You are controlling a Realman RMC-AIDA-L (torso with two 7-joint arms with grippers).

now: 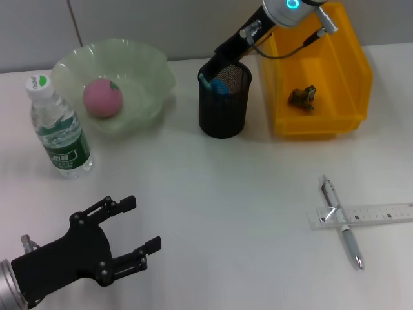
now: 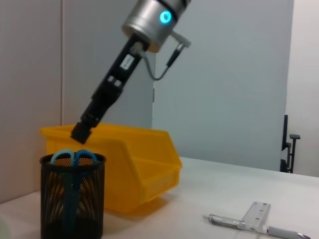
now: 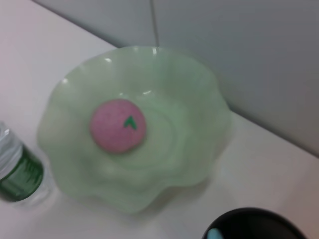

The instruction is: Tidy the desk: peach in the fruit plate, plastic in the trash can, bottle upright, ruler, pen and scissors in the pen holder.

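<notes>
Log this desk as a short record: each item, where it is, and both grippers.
peach: in green plate
bottle: upright, beside plate
scissors: in black holder
plastic: in yellow bin
pen: on desk, crossing ruler
left gripper: open, low over desk near bottle
right gripper: at holder rim, fingers unclear

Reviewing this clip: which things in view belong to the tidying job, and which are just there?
Part of the job:
peach in the fruit plate
water bottle, upright
scissors in the pen holder
plastic scrap in the yellow bin
pen and ruler, crossed on the desk

Just there:
desk
wall
</notes>
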